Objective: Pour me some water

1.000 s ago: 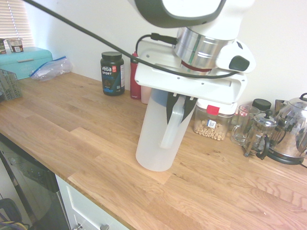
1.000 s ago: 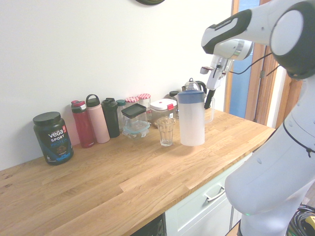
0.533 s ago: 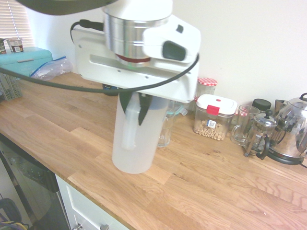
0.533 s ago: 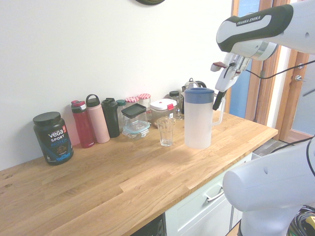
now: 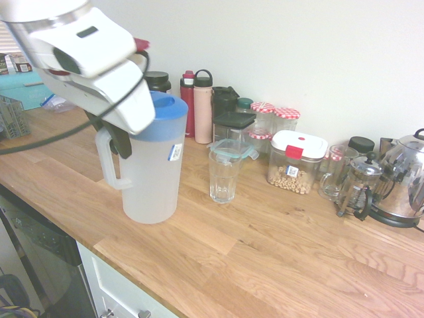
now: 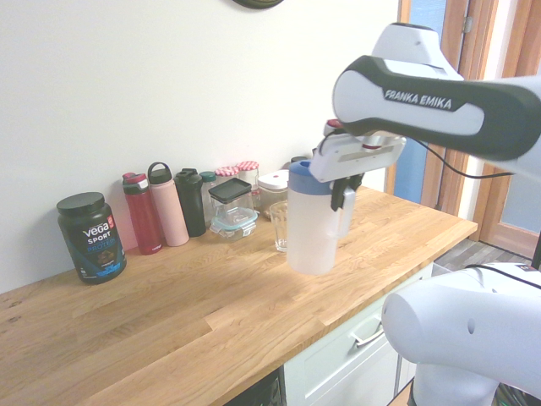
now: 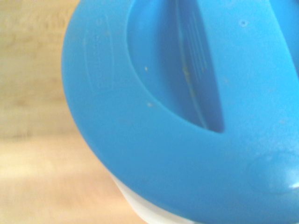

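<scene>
Water's pitcher hangs upright from my gripper, fingers clamped on its handle; the glass stands just beside the pitcher, spout side.

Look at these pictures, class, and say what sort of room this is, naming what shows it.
Most likely a home kitchen: a long wooden countertop with drawers under it, a shiny kettle beside a French press, and a row of food jars and drink bottles along the wall.

Soft, even daylight — wrist view blurred.
</scene>
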Controlling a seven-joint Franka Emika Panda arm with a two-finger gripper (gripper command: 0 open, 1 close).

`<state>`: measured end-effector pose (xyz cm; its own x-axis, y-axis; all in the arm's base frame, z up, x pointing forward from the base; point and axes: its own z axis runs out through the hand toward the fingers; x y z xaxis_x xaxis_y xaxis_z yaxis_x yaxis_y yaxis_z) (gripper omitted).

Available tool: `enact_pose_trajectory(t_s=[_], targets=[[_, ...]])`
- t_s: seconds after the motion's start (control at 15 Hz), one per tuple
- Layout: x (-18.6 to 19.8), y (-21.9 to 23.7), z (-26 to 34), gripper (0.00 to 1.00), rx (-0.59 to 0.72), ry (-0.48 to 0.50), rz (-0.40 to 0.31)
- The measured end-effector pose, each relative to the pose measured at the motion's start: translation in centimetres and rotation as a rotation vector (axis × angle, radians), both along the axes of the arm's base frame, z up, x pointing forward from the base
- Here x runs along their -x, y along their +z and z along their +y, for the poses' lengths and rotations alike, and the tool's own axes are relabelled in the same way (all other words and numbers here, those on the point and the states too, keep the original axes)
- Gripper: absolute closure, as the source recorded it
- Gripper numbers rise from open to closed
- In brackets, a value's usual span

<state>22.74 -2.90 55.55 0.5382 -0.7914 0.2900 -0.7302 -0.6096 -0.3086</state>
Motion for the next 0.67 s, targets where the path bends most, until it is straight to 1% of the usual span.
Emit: enact_pose_trajectory(t_s=[0.13,0.27,0.47,0.67], targets=[[-0.9,0.3,4.9,1.0,0.053,-0.033,-0.053],[-1.6,-0.3,9.0,1.0,0.063,-0.047,-0.083],[-2.9,-1.5,12.7,1.0,0.036,-0.042,-0.111],[-6.0,-2.5,14.7,1.0,-0.019,-0.046,-0.141]])
